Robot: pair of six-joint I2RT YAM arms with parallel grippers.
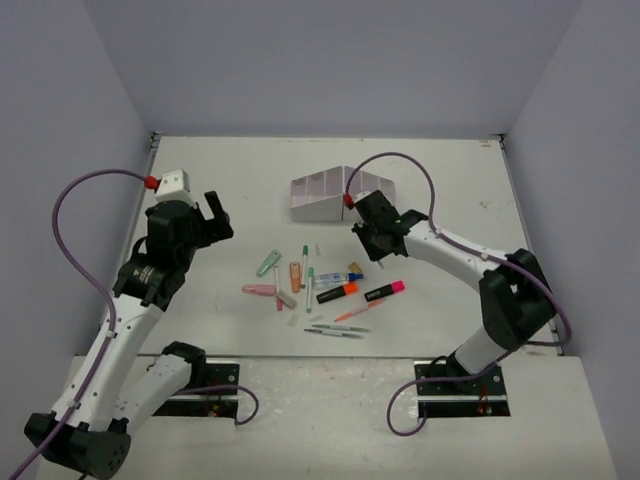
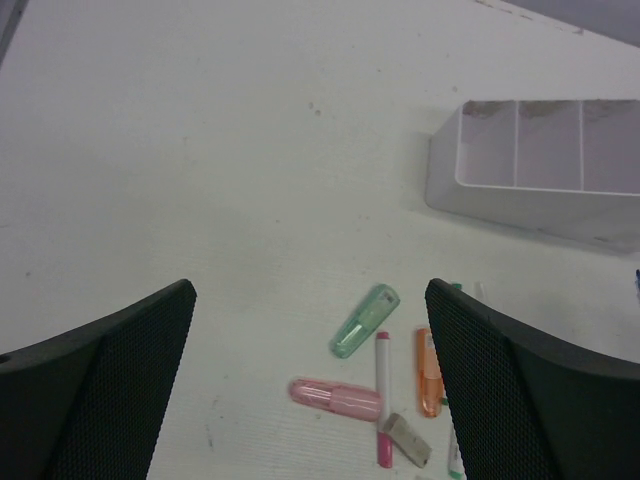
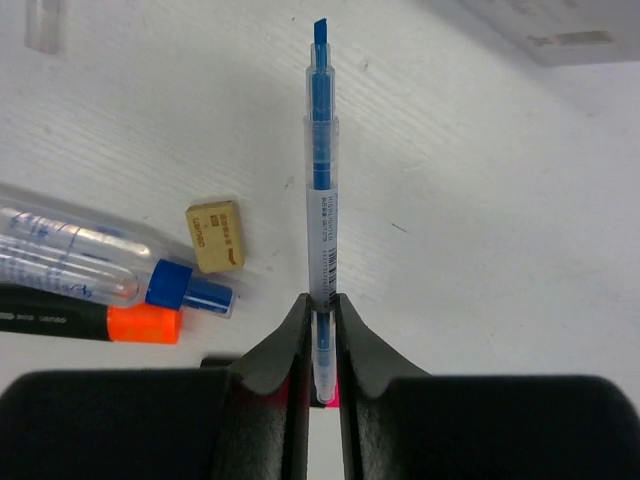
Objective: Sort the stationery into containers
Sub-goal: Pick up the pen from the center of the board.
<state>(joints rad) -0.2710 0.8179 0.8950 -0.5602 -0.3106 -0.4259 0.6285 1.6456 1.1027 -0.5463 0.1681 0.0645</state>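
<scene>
A blue pen (image 3: 320, 170) with a clear barrel points away from my right gripper (image 3: 321, 310), whose jaws are shut on its near end just above the table. In the top view that gripper (image 1: 372, 240) hangs just in front of the white organiser box (image 1: 340, 195). The other stationery lies scattered at mid-table: a green case (image 2: 364, 321), a pink case (image 2: 336, 397), an orange case (image 2: 429, 372), a pink pen (image 2: 383, 400) and two black highlighters (image 1: 337, 293). My left gripper (image 2: 308, 300) hovers wide open above the table left of the pile, holding nothing.
A tan eraser (image 3: 214, 237), a clear tube with a blue cap (image 3: 100, 260) and an orange-ended highlighter (image 3: 100, 323) lie left of the held pen. Thin pens (image 1: 335, 330) lie nearest the arm bases. Grey walls close in the table's sides and back.
</scene>
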